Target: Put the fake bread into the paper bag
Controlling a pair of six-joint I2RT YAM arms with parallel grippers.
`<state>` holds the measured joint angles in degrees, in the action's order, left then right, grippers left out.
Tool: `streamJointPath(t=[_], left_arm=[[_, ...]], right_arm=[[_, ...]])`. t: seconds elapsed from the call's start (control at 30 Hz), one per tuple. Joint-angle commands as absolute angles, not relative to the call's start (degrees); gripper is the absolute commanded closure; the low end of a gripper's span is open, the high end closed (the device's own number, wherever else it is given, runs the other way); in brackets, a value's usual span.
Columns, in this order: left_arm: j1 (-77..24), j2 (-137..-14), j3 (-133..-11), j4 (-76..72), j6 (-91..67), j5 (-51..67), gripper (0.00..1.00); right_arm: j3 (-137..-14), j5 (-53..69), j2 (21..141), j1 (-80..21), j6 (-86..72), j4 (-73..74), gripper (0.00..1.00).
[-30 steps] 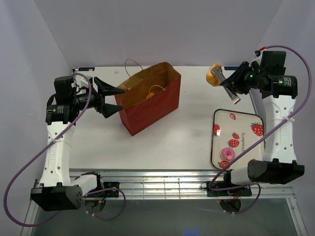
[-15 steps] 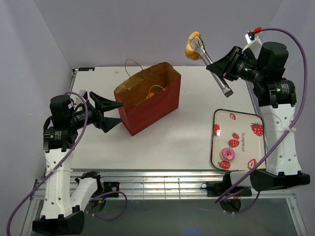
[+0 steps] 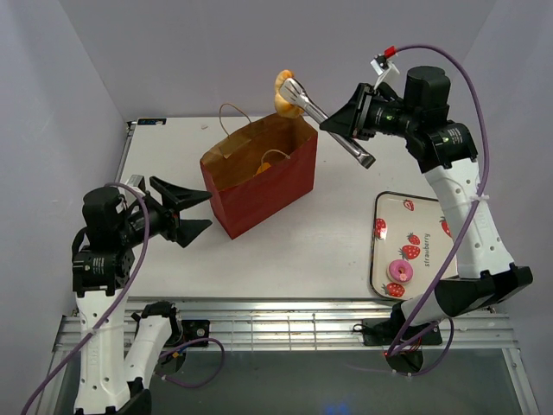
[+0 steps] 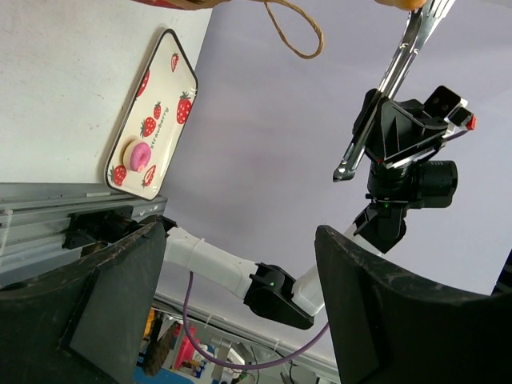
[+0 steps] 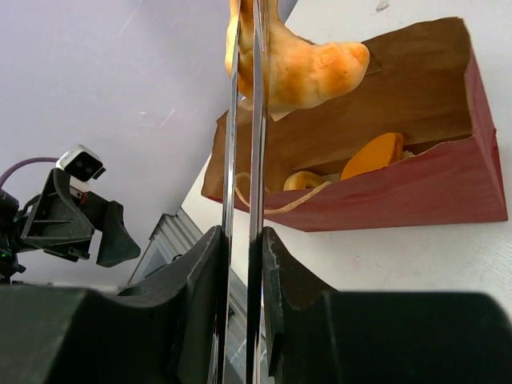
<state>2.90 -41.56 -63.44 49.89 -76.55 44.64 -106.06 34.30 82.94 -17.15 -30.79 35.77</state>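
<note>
White table (image 3: pixel 328 233), lilac walls (image 3: pixel 216 52): right end effector (image 3: pixel 339 123) clamps tongs (image 3: pixel 311 104) holding a croissant (image 3: pixel 282 93); left end effector (image 3: pixel 207 212) gapes empty.

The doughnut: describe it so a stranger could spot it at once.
On the white table, near its right front corner, lies a cream tray printed with strawberries. At the tray's near end sits the doughnut: round, pink-iced and raised, unlike the flat red prints around it.

A white table (image 3: pixel 337 233) was inspected. The red-brown paper bag (image 3: pixel 268 190) was found standing upright on it, left of centre; a strawberry-printed tray (image 3: pixel 429 216) was found laid flat near the right edge, well apart
</note>
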Motion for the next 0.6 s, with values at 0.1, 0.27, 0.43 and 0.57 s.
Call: streamJointPath(t=[0.1, 0.27, 0.43, 0.57], left_arm=[[3.2, -41.5, -64.6, 53.2, -76.4, 44.1, 0.15], [3.2, -43.5, -67.1, 54.7, -74.4, 44.6, 0.15], [3.2, -43.5, -67.2, 54.7, -73.4, 44.2, 0.15], [3.2, -44.8, -67.7, 54.5, -73.1, 45.4, 0.15]], right_arm=[[-107.0, 33.2, 84.7, -21.7, -27.6, 32.4, 0.74], [-106.0, 31.5, 85.9, -23.4, -26.9, 33.0, 0.70], [-108.4, 30.2, 88.2, -23.7, -25.4, 37.0, 0.66], [-109.1, 29.9, 88.8, -23.8, -25.3, 38.6, 0.60]])
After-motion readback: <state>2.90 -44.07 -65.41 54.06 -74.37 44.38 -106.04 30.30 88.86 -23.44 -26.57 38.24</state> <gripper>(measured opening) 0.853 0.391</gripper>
